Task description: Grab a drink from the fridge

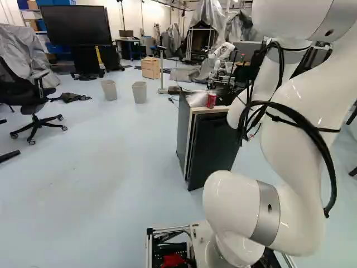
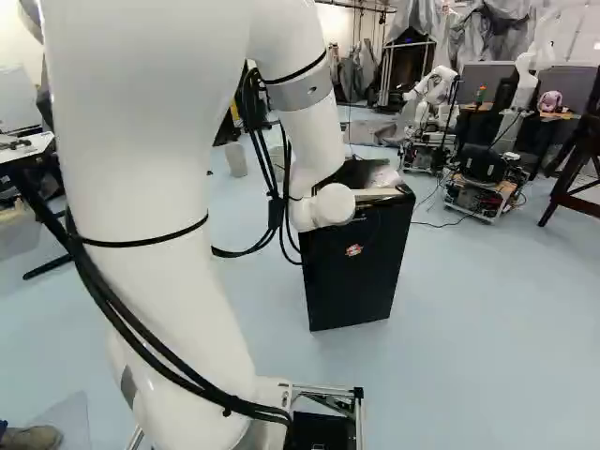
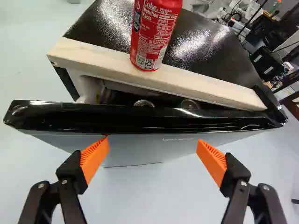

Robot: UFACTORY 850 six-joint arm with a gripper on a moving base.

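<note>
While both orange-padded fingers (image 3: 95, 156) stand wide apart, the gripper (image 3: 152, 156) has hold of nothing; ahead of it is the black fridge door (image 3: 140, 116), ajar. Two round tops (image 3: 144, 103) show in the gap behind the door, too hidden to identify fully. Beyond, a red drink can (image 3: 156, 35) stands upright on the pale wooden strip (image 3: 210, 86) along the edge of the fridge (image 3: 210, 42). Farther off are two grey bins (image 1: 139, 92), then a wooden cabinet (image 1: 150, 67) and a dark screen (image 1: 76, 25).
</note>
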